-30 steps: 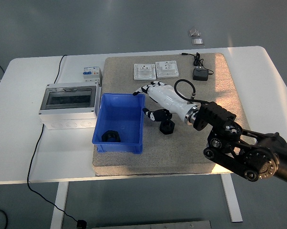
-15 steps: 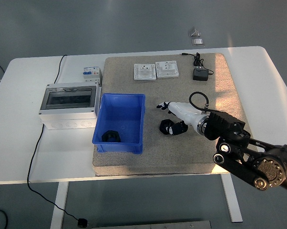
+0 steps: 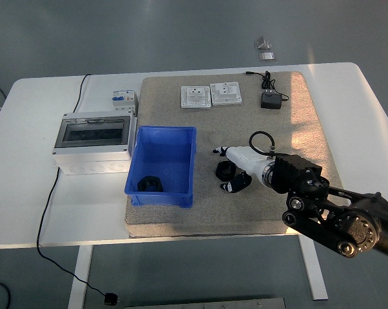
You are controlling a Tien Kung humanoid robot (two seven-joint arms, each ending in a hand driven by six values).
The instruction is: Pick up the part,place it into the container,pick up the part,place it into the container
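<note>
Right hand point(image 3: 236, 168) low over the mat point(image 3: 291, 129), fingers loosely curled around a black part point(image 3: 225, 170) resting on the mat just right of the blue container point(image 3: 181, 138); firm grip not confirmed. Second black part point(image 3: 150, 184) lies inside the container. Grey enclosure point(image 3: 94, 143) left on the surface point(image 3: 33, 193); two white sockets point(image 3: 211, 95) and adapter point(image 3: 270, 100) behind. No legible writing.

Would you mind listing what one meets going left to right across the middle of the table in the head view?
Grey electrical enclosure box → blue bin holding one black part → second black part on the mat → right hand → black right arm.
</note>
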